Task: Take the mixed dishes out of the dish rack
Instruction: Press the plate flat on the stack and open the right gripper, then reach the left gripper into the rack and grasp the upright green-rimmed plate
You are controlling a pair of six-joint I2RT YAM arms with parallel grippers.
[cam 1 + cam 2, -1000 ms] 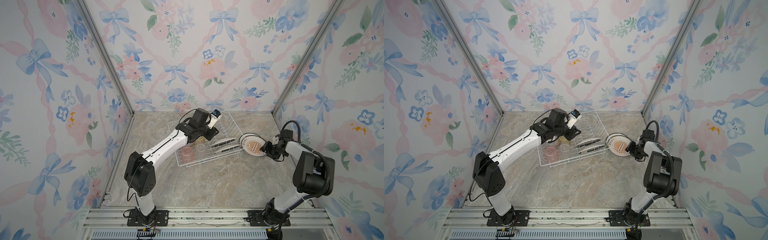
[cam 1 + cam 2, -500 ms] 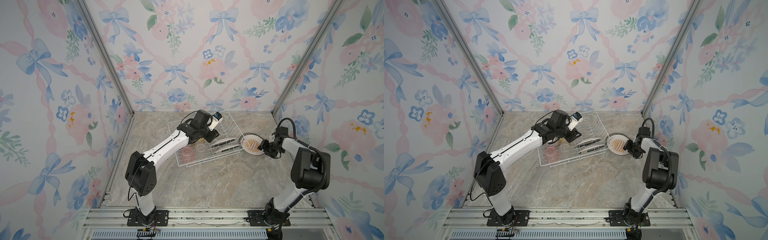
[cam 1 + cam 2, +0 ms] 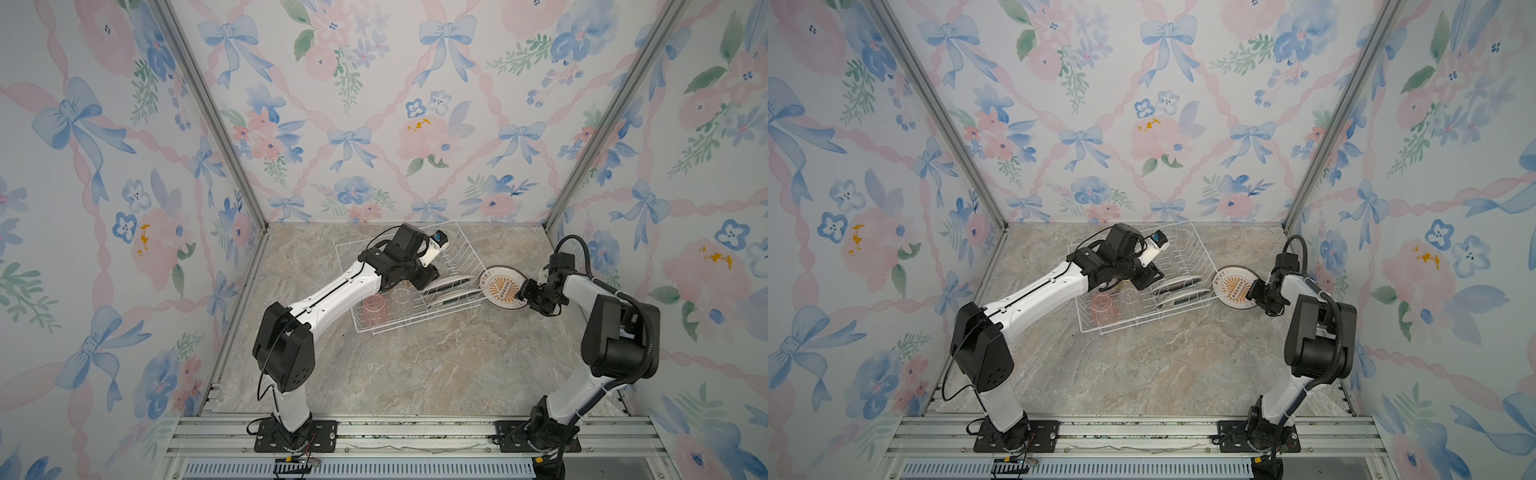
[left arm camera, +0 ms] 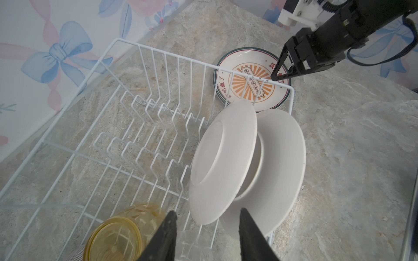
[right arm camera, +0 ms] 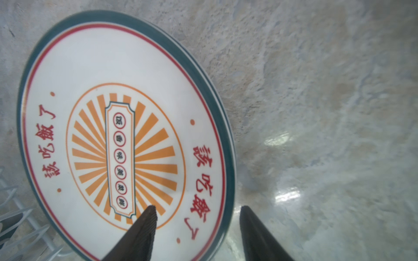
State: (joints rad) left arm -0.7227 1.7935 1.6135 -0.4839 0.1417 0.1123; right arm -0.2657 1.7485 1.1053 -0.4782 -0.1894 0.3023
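Dish rack (image 3: 347, 259): set askew on the marble table (image 3: 415, 374), toward the back wall.

Contents of rack:
- Two white plates are stood on edge in the prong slots at the rack's right end. The front plate (image 4: 224, 162) is set just ahead of the rear plate (image 4: 282, 162). Both plain undersides are turned toward the left wrist camera.
- Three tumblers are grouped in the rack's near-left part. The pink tumbler (image 3: 375, 309) is placed closest to the front wire. The clear tumbler (image 3: 401, 296) is set just beside it. The yellow tumbler (image 4: 117, 237) is seen next to the clear one in the left wrist view. Whether they are upright, inverted or lying cannot be told.

Outside rack:
- A plate stack (image 3: 500, 286) is laid flat and face up on the table, just beside the rack's right end. An orange sunburst and red characters are shown on the top plate. Two dark rims are counted in the right wrist view.

Left gripper (image 4: 207, 228): held over the rack interior, above the clear tumbler and the front plate's lower edge. The jaws are parted to a moderate gap and nothing is clamped.

Right gripper (image 5: 196, 226): positioned at the stack's right edge. The jaws are spread, with one finger over the top plate's face and the other past the rim, over the table. No plate is pinched.
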